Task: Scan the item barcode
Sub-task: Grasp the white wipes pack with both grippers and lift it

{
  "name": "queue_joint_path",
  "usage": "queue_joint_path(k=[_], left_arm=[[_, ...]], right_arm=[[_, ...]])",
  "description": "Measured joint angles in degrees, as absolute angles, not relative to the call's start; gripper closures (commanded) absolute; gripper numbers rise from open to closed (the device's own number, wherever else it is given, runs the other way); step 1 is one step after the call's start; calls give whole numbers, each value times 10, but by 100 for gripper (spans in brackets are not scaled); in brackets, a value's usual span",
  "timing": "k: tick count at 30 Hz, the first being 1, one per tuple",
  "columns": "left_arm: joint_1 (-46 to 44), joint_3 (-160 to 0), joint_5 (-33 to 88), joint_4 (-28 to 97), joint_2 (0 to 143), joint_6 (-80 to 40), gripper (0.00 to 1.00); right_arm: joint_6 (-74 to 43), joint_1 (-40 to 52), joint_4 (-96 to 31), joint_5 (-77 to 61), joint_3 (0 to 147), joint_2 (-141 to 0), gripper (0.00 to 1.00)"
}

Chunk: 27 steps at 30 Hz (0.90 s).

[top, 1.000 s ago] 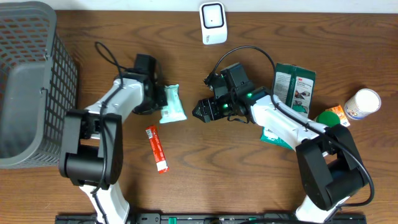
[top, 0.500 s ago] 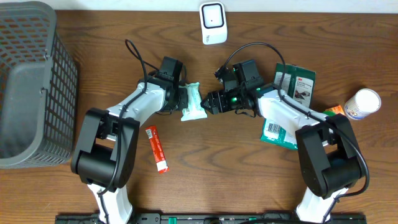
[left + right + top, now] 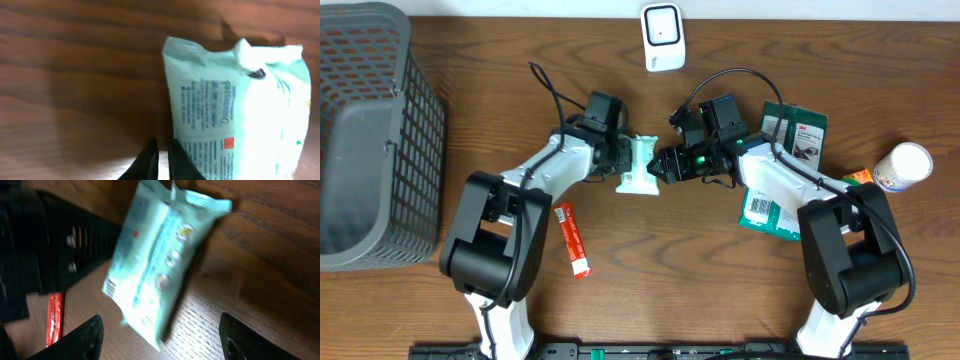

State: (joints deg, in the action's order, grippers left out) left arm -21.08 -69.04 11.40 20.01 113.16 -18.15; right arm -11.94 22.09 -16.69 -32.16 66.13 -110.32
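Note:
The item is a mint-green packet (image 3: 640, 165) with printed text, lying mid-table between my two grippers. The left gripper (image 3: 620, 163) is at its left edge. In the left wrist view the packet (image 3: 240, 110) fills the right side, and the left gripper (image 3: 161, 161) is shut with a thin strip of the packet's edge pinched between its fingers. The right gripper (image 3: 665, 165) faces the packet from the right. In the right wrist view the packet (image 3: 160, 265) hangs tilted just ahead of the open right gripper (image 3: 162, 340), touching neither finger. A white scanner (image 3: 662, 37) stands at the back.
A grey mesh basket (image 3: 370, 130) fills the far left. A red stick packet (image 3: 572, 238) lies in front of the left arm. A green package, a small orange box and a white cup (image 3: 903, 165) crowd the right side.
The left gripper has carried the packet rightward to the table's middle. The right gripper has shifted slightly right and back, and now faces the packet closely.

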Motion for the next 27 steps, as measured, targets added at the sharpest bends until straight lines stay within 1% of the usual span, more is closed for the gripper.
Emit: queue_joint_path(k=[8, 13, 18, 27], left_arm=[[-238, -690, 135, 211, 1131, -181, 88], [-238, -690, 139, 214, 1131, -181, 88], [-238, -691, 139, 218, 1131, -181, 88], [-243, -691, 140, 221, 1131, -181, 88]], right_arm=[[-130, 221, -154, -327, 661, -1139, 33], [-137, 205, -110, -328, 660, -1139, 34], [-149, 180, -89, -342, 660, -1140, 37], [-163, 183, -89, -383, 662, -1171, 48]])
